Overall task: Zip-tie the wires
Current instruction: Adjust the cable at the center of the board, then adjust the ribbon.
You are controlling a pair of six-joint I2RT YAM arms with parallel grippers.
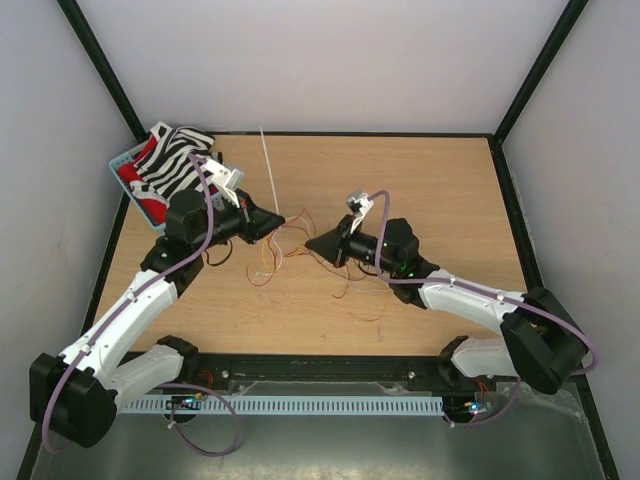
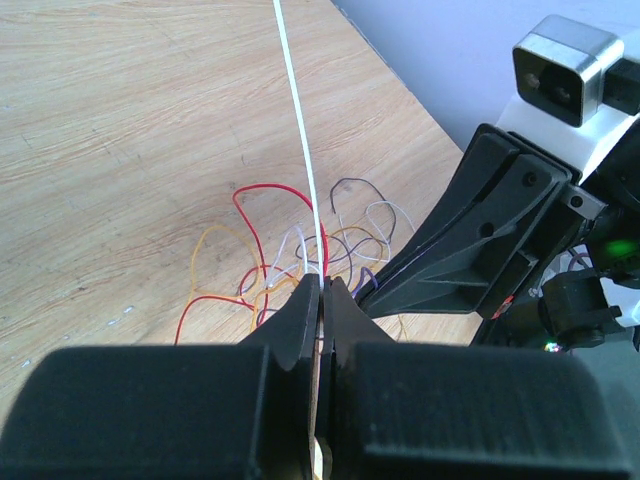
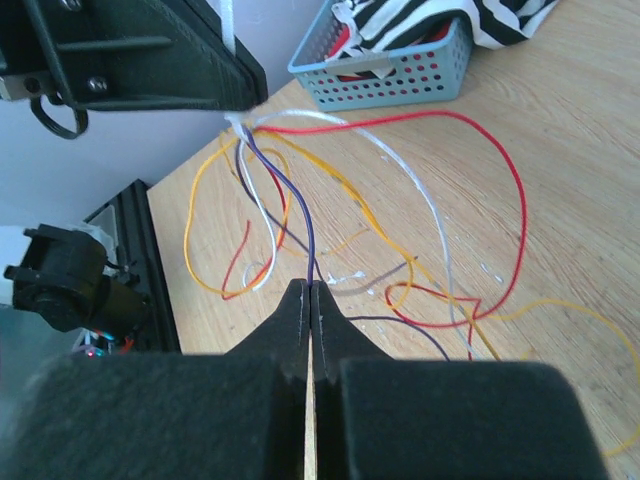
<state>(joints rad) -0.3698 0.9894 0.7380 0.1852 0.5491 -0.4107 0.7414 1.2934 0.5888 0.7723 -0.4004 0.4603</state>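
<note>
The zip tie [image 1: 268, 165] is a thin white strip; in the left wrist view it [image 2: 300, 120] runs straight up from the jaws. My left gripper [image 1: 280, 222] [image 2: 322, 285] is shut on its lower end. The wires [image 1: 283, 240] hang tangled over the table between both grippers, in red, orange, white and dark purple [image 2: 270, 187]. In the right wrist view they bunch together at the left gripper's tip. My right gripper [image 1: 310, 243] [image 3: 312, 287] is shut on a dark purple wire [image 3: 310, 240], close to and facing the left gripper.
A light blue basket [image 1: 120, 165] [image 3: 400, 75] holding a zebra-striped cloth [image 1: 175, 160] stands at the table's far left corner, behind the left arm. Black frame posts and pale walls bound the wooden table [image 1: 430, 180].
</note>
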